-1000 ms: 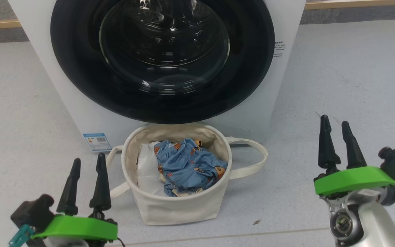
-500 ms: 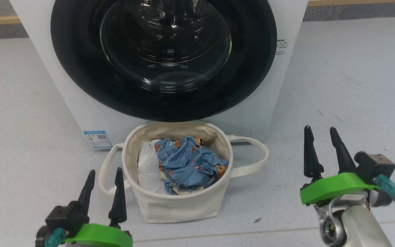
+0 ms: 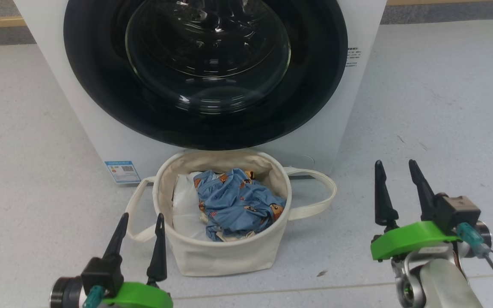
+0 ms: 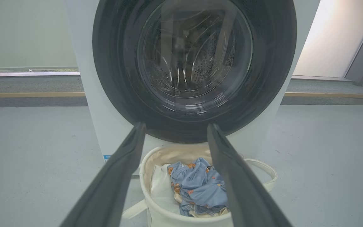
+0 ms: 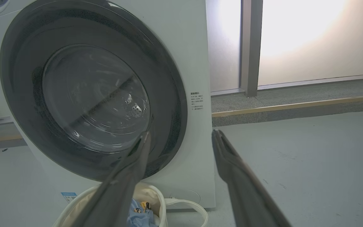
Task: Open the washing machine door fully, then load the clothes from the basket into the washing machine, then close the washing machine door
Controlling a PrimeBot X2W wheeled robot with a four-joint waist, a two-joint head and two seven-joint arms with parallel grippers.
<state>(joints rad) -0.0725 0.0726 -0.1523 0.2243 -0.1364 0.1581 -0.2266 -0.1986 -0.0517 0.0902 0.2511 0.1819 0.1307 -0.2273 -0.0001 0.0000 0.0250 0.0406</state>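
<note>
The white washing machine point(image 3: 101, 141) stands at the top of the head view with its round black-rimmed door point(image 3: 101, 85) closed flat against its front. Before it on the floor sits the cream basket point(image 3: 225, 256), holding the light blue bear-print clothes point(image 3: 238, 205) beside a white liner. My left gripper point(image 3: 141, 220) is open at the lower left, just left of the basket's wall. My right gripper point(image 3: 394, 167) is open at the lower right, well clear of the basket. The left wrist view frames the door point(image 4: 112, 78) and the clothes point(image 4: 200, 186) between its fingers.
Pale grey floor point(image 3: 443, 107) spreads on both sides of the machine. A basket loop handle point(image 3: 319, 188) sticks out to the right. A blue label point(image 3: 121, 170) marks the machine's lower left front. A wooden skirting strip and a bright wall panel point(image 5: 295, 37) lie behind.
The left gripper has shifted right, close to the basket's left side. The right gripper has drawn lower and slightly left. The head camera has tilted a little; both grippers stay open.
</note>
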